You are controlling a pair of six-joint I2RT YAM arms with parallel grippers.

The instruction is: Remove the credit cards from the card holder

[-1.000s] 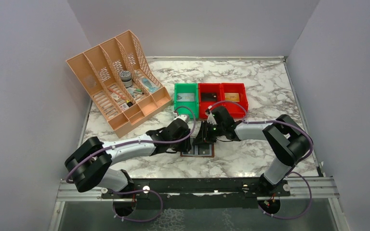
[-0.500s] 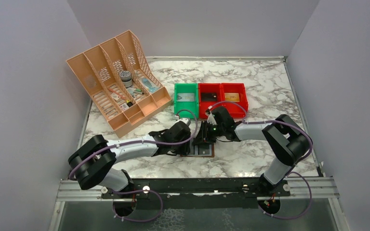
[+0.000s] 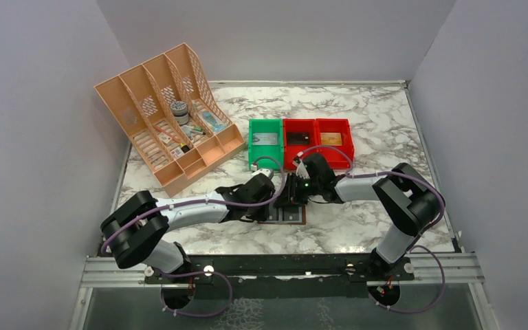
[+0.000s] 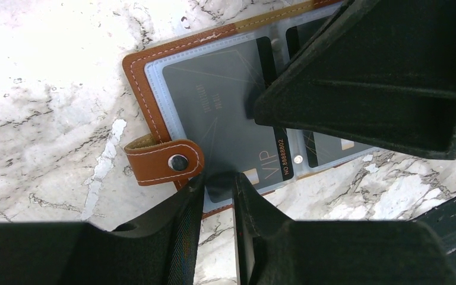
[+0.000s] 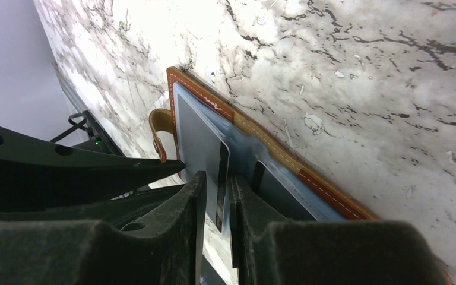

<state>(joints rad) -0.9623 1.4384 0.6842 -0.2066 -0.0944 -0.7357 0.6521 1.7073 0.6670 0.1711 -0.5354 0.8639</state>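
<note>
Overall: marble table (image 3: pixel 385 117), grey walls (image 3: pixel 34 103); right tool (image 5: pixel 218 181) slightly open around credit card (image 5: pixel 199 139); left tool (image 4: pixel 218 178) grip unclear.

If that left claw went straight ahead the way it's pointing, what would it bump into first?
Probably the grey VIP card in the open brown leather card holder, right at the left gripper's fingertips.

Marble table (image 3: pixel 385 124), prob. grey walls (image 3: pixel 41 103)

One brown card holder (image 4: pixel 139 89), with two credit cards (image 4: pixel 214 107) visible in it. Upper centre: one green bin (image 3: pixel 253 148), two red bins (image 3: pixel 333 123). Upper left: one tan file organiser (image 3: pixel 158 117).
</note>
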